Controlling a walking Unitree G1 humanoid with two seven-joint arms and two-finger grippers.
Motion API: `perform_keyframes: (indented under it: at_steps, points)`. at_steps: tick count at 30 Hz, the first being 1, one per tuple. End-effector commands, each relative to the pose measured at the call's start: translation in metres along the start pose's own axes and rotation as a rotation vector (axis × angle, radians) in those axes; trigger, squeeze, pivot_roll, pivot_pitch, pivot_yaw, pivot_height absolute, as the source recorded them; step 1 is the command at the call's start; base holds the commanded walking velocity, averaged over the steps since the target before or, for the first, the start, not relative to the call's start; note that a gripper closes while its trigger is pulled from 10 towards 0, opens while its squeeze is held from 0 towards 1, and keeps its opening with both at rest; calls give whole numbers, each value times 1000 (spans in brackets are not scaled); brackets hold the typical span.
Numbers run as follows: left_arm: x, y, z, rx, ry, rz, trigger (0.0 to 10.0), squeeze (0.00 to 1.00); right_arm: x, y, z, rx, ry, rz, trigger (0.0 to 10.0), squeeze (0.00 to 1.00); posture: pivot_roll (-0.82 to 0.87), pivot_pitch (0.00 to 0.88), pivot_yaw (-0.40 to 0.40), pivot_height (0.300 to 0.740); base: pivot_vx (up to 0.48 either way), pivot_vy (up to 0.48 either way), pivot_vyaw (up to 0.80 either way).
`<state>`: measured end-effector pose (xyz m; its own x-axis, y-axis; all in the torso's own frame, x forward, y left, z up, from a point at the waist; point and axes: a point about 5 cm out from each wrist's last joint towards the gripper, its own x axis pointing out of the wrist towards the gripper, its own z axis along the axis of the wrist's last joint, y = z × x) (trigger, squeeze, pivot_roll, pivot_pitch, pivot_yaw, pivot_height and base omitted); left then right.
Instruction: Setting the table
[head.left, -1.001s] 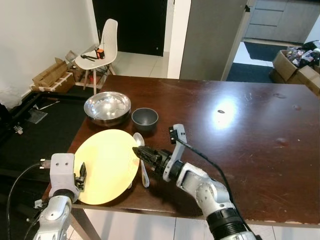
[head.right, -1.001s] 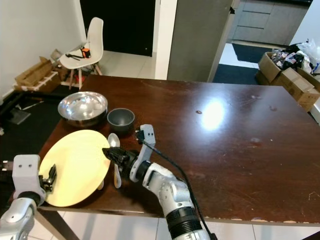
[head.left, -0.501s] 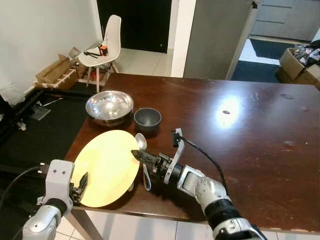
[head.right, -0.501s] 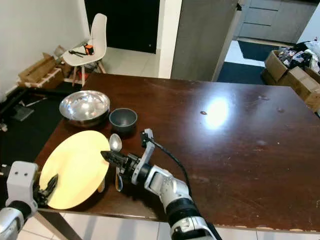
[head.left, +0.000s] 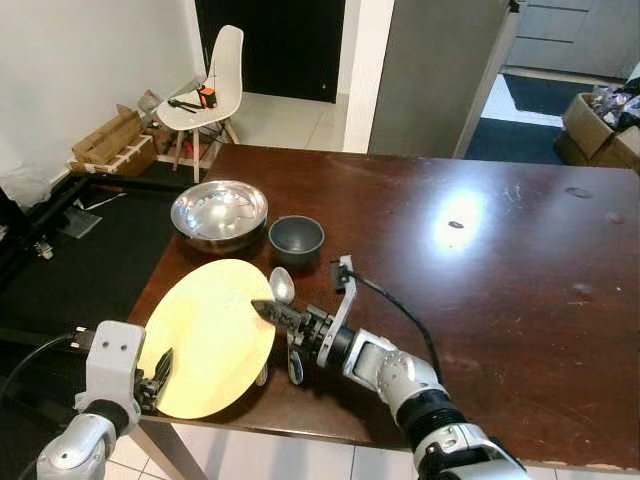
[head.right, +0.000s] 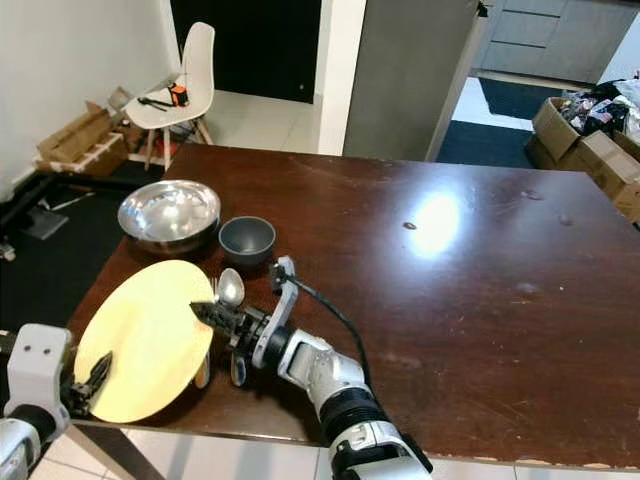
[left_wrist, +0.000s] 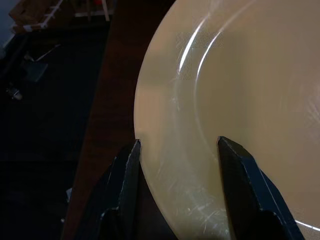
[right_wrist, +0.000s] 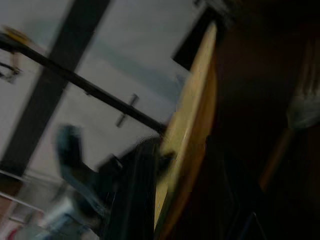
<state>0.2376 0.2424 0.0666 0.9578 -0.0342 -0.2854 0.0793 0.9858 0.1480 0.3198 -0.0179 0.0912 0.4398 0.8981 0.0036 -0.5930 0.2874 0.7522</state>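
Fingers of right gripper (head.left: 268, 310) clamp yellow plate (head.left: 205, 340) rim | left gripper (left_wrist: 177, 150) fingers spread at rim | no legible writing

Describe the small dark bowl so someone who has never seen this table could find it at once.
On the dark wooden table, look toward the robot's left end. The small dark bowl sits just right of the large shiny metal bowl, beyond the yellow plate. It is the smaller, matte grey one.
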Motion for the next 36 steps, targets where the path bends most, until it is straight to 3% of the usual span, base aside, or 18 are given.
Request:
perform_keyframes:
  at_steps: [1,7,14,15,16,21,30,34,36]
  points:
    - [-4,-20,-31,-30,151,-86,10000,0,20,13,-18,0,91,25,10000,0,165,47,19,740,0,0,0]
    - [-4,-26,-31,-42,154,-101,10000,0,23,8,-17,-53,113,-63,10000,0,148,42,16,740,0,0,0]
    - [-2,-30,-30,-52,153,-113,10000,0,24,8,-7,-32,63,-64,10000,0,144,38,17,740,0,0,0]
    - [-2,-30,-30,-53,154,-114,10000,0,24,8,-5,-29,51,-64,1294,0,144,38,18,740,0,0,0]
    - [-2,-31,-30,-53,154,-115,10000,0,24,8,-2,-24,33,-66,0,0,144,36,17,740,0,0,0]
    - [-1,-31,-30,-54,155,-115,10000,0,23,8,8,3,-33,-59,0,0,140,33,19,740,0,0,0]
    - [1,-30,-25,-62,134,-118,10000,0,23,8,9,19,-57,-50,0,0,137,29,23,740,0,0,0]
    - [6,-28,-5,-68,55,-128,10000,0,22,7,10,20,-66,-46,0,0,134,28,25,740,0,0,0]
    - [11,-29,28,-69,-58,-171,10000,0,21,6,13,20,-85,-51,0,0,131,27,26,740,0,0,0]
